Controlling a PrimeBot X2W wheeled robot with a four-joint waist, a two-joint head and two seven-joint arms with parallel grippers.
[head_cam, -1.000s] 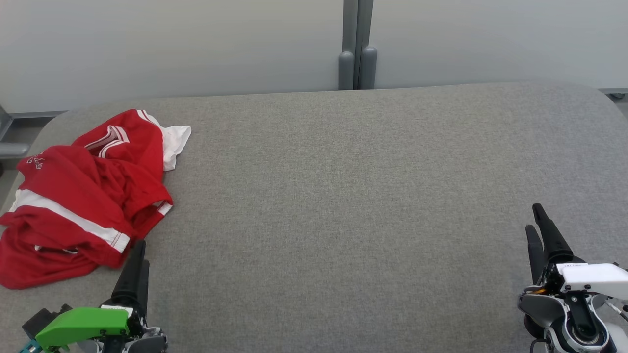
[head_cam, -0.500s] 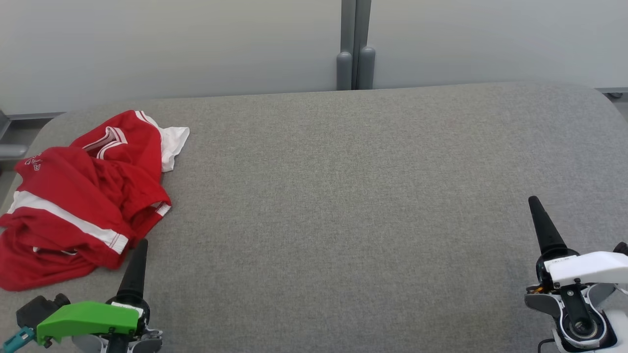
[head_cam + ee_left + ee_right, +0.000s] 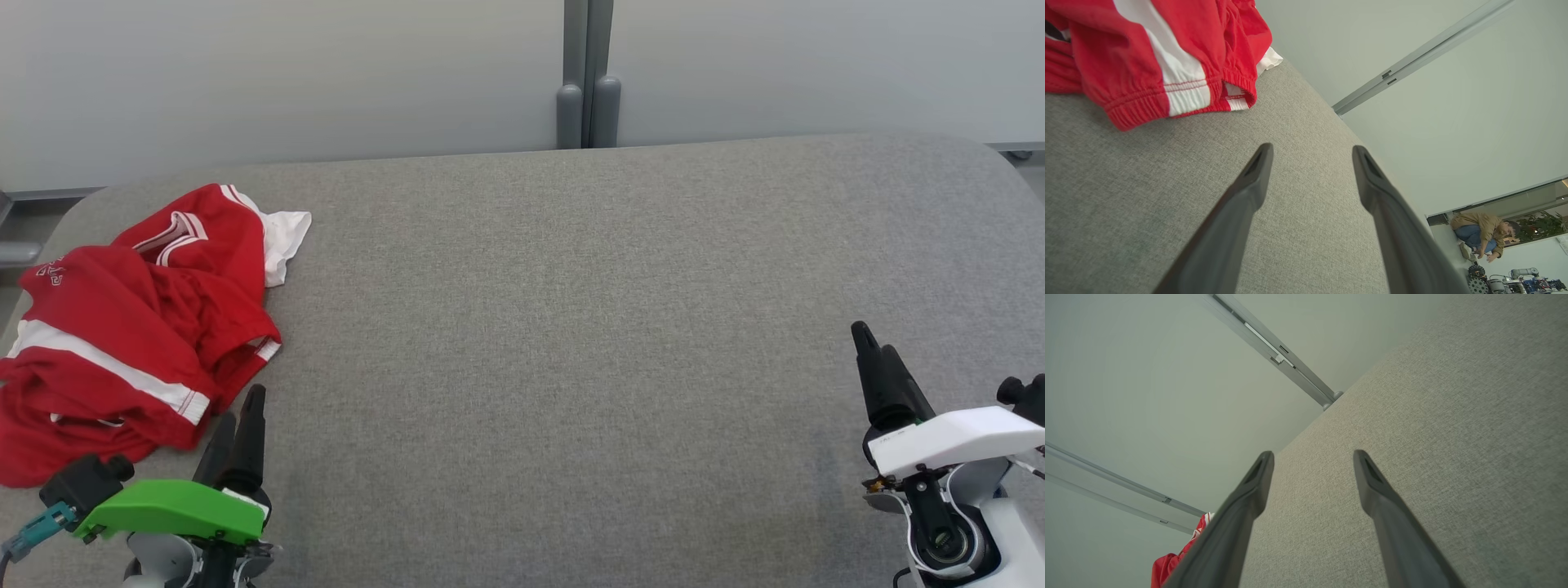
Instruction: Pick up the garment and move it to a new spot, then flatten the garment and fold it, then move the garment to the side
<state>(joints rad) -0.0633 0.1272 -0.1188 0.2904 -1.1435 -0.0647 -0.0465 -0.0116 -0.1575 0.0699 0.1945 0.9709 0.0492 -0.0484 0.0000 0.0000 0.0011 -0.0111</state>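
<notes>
A red garment (image 3: 139,327) with white stripes lies crumpled at the left end of the grey table (image 3: 571,327). In the left wrist view its elastic hem (image 3: 1167,94) lies just ahead of the fingers, to their left. My left gripper (image 3: 241,408) hovers at the lower left, open and empty, its tips just off the garment's near right edge. Far off at the lower right, my right gripper (image 3: 873,347) is open and empty above bare cloth. The left gripper (image 3: 1312,153) and right gripper (image 3: 1312,457) each show a wide gap. A bit of the garment (image 3: 1171,559) shows in the right wrist view.
A pale wall with a grey vertical post (image 3: 588,73) runs behind the table. The table's rounded corners sit at far left and far right. In the left wrist view a crouching person (image 3: 1482,232) and some equipment are far off in another area.
Both wrists have rolled, so each gripper now shows two fingers in the head view. The left gripper's tips have edged a little to the right; the right gripper shifted slightly left. The garment has not moved.
</notes>
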